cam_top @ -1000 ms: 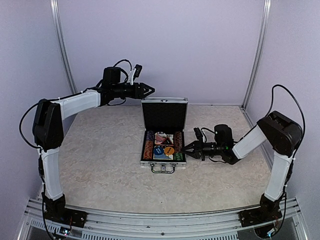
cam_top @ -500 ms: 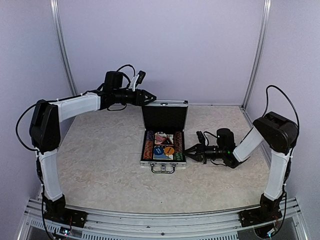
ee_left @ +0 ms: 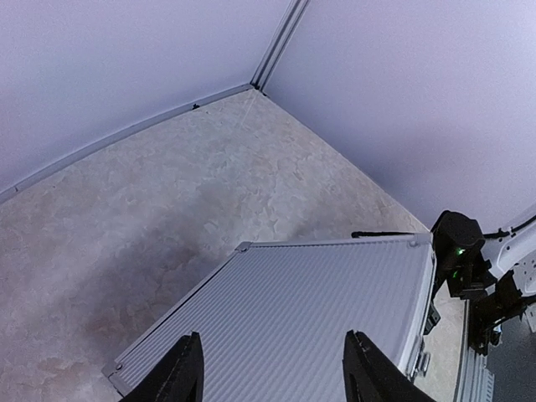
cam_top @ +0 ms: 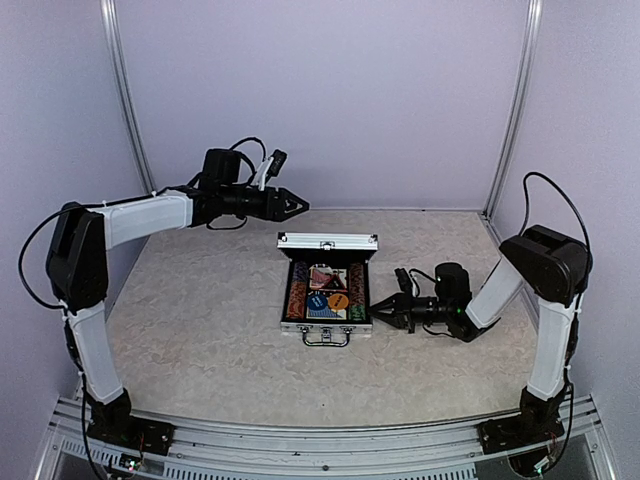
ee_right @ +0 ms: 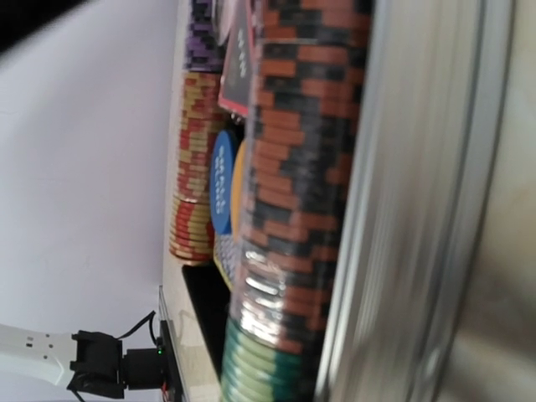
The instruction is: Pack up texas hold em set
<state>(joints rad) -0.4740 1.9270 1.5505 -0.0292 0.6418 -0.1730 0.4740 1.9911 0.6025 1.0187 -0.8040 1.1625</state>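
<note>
The case point(cam_top: 326, 329) sits at the middle of the tabletop point(cam_top: 200, 320), its handle point(cam_top: 326, 339) toward the bottom of the frame. Its lid point(cam_top: 328, 241) is tipped forward over the tray, so the top view shows only a narrow silver strip along the back edge. The tray holds chip stacks point(cam_top: 297, 295) down its left and right sides, with a blue disc point(cam_top: 317, 299), an orange disc point(cam_top: 339, 299) and a red deck point(cam_top: 322, 277) between them. The left fingers point(cam_top: 285, 203) hang above and behind the lid, up and left of the case, pointing right. In the left wrist view these fingers point(ee_left: 180, 373) stand apart at the bottom of the frame with nothing between them, the ribbed silver outside of the lid point(ee_left: 310, 310) spread below; whether they touch it I cannot tell. The right fingers point(cam_top: 385, 306) are closed together, low on the tabletop at the case's right wall and pointing left at it; contact is unclear. The right wrist view is filled by a red-and-black stack point(ee_right: 289, 167) with green chips point(ee_right: 264, 368) at its lower end, the blue disc point(ee_right: 223, 180) behind, and the blurred silver wall point(ee_right: 419, 209) on the right.
</note>
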